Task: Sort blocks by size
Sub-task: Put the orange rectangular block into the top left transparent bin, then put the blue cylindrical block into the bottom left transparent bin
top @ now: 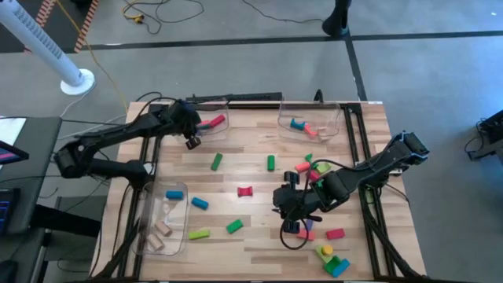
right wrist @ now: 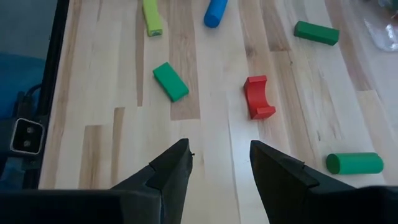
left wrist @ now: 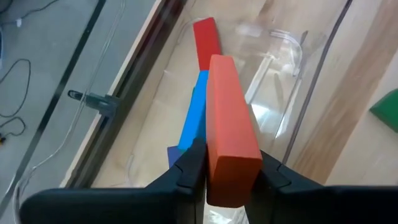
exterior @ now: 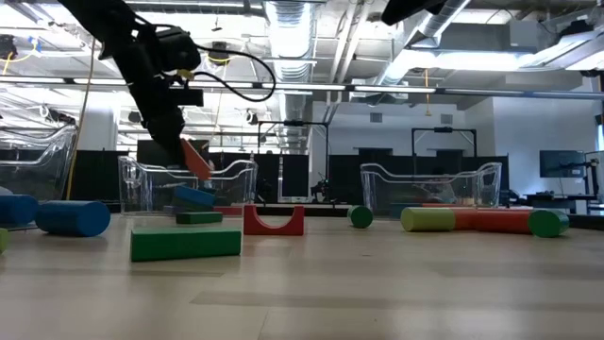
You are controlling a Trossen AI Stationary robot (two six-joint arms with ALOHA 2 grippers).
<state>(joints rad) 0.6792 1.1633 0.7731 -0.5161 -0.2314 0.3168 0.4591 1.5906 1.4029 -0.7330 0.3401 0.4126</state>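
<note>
- My left end effector [left wrist: 231, 177] is clamped on a long red bar [left wrist: 229, 124], over the clear bin [left wrist: 292, 56] at the tabletop's [top: 251, 236] far edge.
- Below and ahead of it, a blue bar [left wrist: 194, 118] and another red bar [left wrist: 206, 34] already lie in that bin.
- Risk, as I judge it: the tilted bar could strike those two or the bin wall on release and tumble out.
- My right end effector [right wrist: 221, 165] hangs with fingers apart and empty over loose blocks; the red arch [right wrist: 258, 96] lies just ahead.

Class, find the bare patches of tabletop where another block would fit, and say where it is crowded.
Free: between the far bins, and the near edge from the green block toward the right gripper. Crowded: the blocks around that gripper.
</note>
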